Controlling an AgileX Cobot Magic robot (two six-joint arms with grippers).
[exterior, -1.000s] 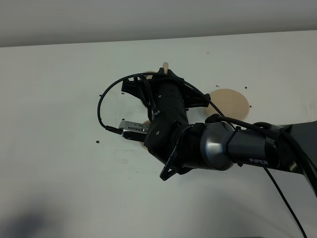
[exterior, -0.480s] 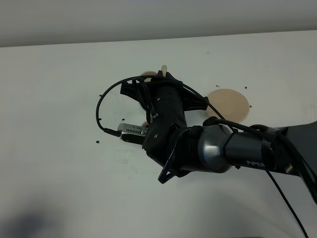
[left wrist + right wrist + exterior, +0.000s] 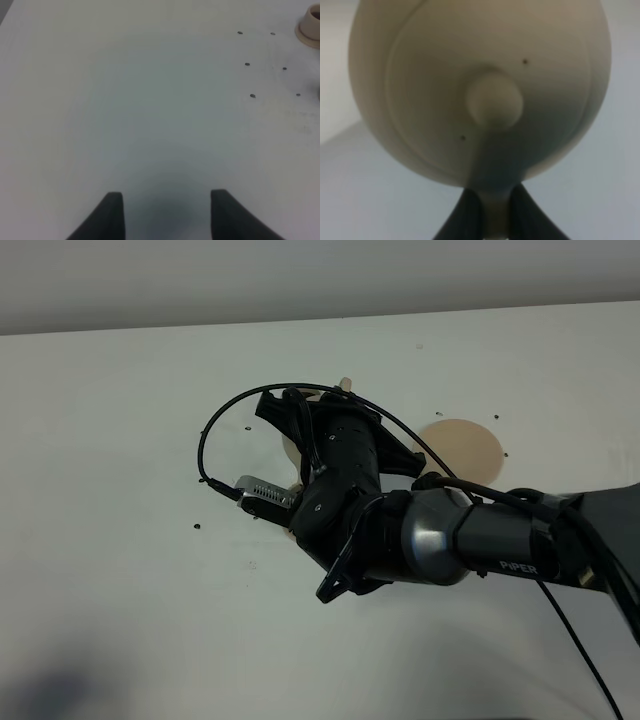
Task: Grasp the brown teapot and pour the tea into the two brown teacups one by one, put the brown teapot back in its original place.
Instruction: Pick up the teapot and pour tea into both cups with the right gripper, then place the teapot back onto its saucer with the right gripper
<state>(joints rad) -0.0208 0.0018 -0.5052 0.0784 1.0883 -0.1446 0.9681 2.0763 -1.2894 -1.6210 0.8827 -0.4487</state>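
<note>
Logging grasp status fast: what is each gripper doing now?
Left gripper: open, empty.
Right gripper: shut on the handle of the pale tan ceramic teapot.

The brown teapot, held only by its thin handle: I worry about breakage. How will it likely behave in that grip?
The brown teapot looks rigid glazed ceramic, so probably brittle if knocked. The right claw pinches only its narrow handle, so the bulky body may swing or twist. The smooth surface suggests slipping, and the knobbed lid might fall when tipped.

Saucer plate (image 3: 462,451) lies right of the teapot (image 3: 343,386).
</note>
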